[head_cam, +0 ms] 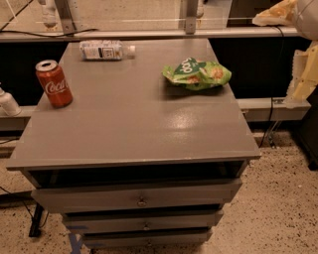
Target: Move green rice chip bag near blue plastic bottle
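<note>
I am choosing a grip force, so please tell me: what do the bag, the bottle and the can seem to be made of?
Bag: probably thin foil, glossy green, crinkled with highlights. Bottle: seemingly clear plastic, white cap, paper-like label; it lies on its side. Can: likely metal, red print, silvery top. The gripper hangs at the right edge, away from all three.

The green rice chip bag (196, 73) lies far right on the desk (139, 124). The blue plastic bottle (107, 50) lies on its side, far left. The gripper (276, 15) hangs beyond the far-right corner.
</note>
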Robot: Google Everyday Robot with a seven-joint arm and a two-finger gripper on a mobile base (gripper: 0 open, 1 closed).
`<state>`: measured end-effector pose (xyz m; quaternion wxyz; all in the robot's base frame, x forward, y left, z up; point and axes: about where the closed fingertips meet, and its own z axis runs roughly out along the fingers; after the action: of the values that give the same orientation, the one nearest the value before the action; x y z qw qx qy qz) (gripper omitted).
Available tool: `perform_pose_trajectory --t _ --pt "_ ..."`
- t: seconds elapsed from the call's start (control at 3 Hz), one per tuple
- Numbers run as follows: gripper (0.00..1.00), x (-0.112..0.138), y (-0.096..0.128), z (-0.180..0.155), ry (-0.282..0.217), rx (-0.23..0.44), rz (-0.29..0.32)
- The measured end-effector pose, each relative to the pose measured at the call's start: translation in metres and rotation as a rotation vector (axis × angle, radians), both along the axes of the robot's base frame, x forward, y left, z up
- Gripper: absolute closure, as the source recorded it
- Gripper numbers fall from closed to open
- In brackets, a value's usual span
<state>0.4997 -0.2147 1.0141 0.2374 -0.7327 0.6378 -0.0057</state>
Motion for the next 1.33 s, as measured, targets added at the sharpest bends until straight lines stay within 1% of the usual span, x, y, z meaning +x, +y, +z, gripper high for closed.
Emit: perform_pose_trajectory --t 0.33,0.67,1.0,1.33 --pt "0.0 0.0 0.0 0.0 0.0 0.0 0.0" --pt "0.0 0.006 0.002 -0.002 -0.026 -0.001 0.013" --pt "0.0 0.037 -0.002 -0.019 -0.077 0.025 0.026" --pt "0.0 0.089 -0.004 -0.04 -0.114 0.094 0.004"
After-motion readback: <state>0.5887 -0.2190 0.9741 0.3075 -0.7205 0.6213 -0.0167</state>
